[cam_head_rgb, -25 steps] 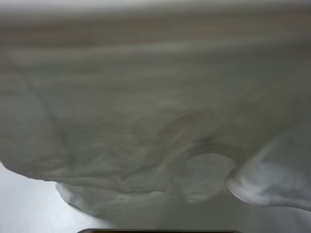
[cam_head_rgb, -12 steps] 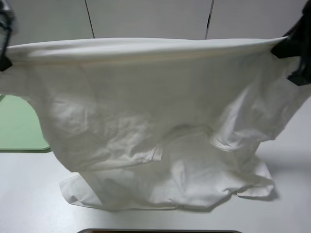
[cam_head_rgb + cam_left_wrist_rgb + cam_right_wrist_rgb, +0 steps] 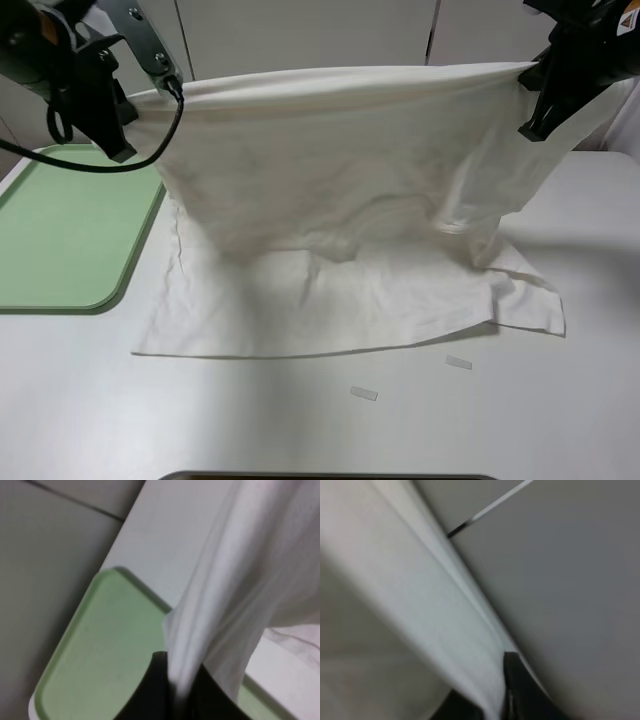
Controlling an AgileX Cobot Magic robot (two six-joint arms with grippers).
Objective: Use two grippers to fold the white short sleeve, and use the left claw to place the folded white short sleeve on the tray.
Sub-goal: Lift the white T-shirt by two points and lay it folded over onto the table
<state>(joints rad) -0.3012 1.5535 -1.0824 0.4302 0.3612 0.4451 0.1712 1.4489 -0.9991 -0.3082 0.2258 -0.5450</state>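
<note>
Shirt [image 3: 340, 170] hangs from its top edge, clamped in left fingers [image 3: 150, 695] and right fingers [image 3: 520, 690], lower half lying on the bench [image 3: 300, 420] beside the tray [image 3: 60, 230]; lower both corners evenly, keeping that edge taut.

The short sleeve [image 3: 340, 150] hangs between my left tool [image 3: 170, 88] and right tool [image 3: 530, 74], lower part on the tabletop [image 3: 560, 410]; the tray [image 3: 60, 230] lies left of it, two strips [image 3: 364, 393] before it.
</note>
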